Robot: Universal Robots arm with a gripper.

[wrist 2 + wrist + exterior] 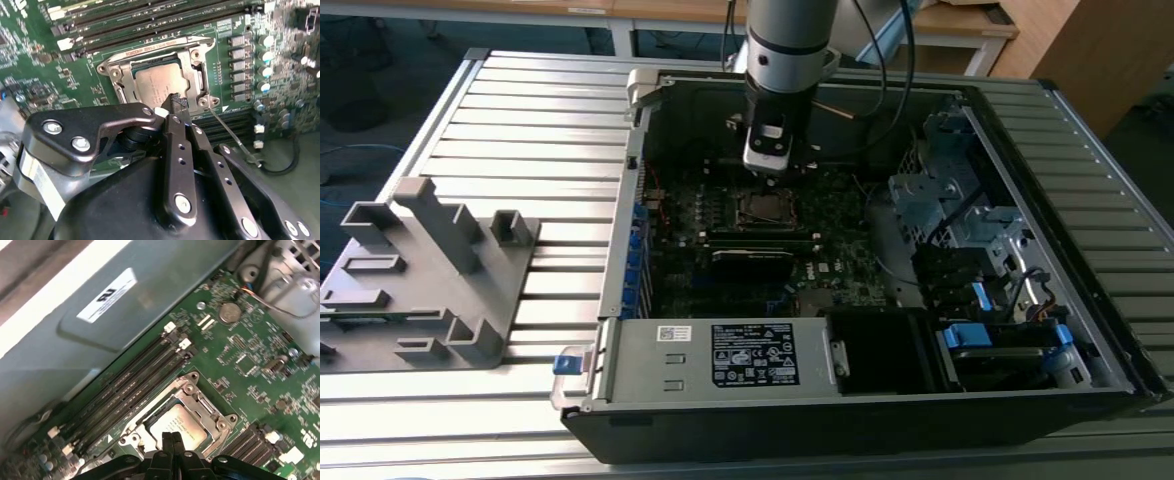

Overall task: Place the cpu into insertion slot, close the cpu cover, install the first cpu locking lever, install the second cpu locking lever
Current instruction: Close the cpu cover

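Second wrist view: fingers (174,140) pressing together, likely serving as one pusher, tip hovering over cpu (156,85) edge; cpu cover (150,52) lying shut around cpu.

A grey ribbed metal bench (520,120) spans the scene. Beyond its far edge, light wooden desks (654,12) stand on a dark floor (387,60). Past the far corner on the exterior view's right is what may be a wooden cabinet (1101,50).
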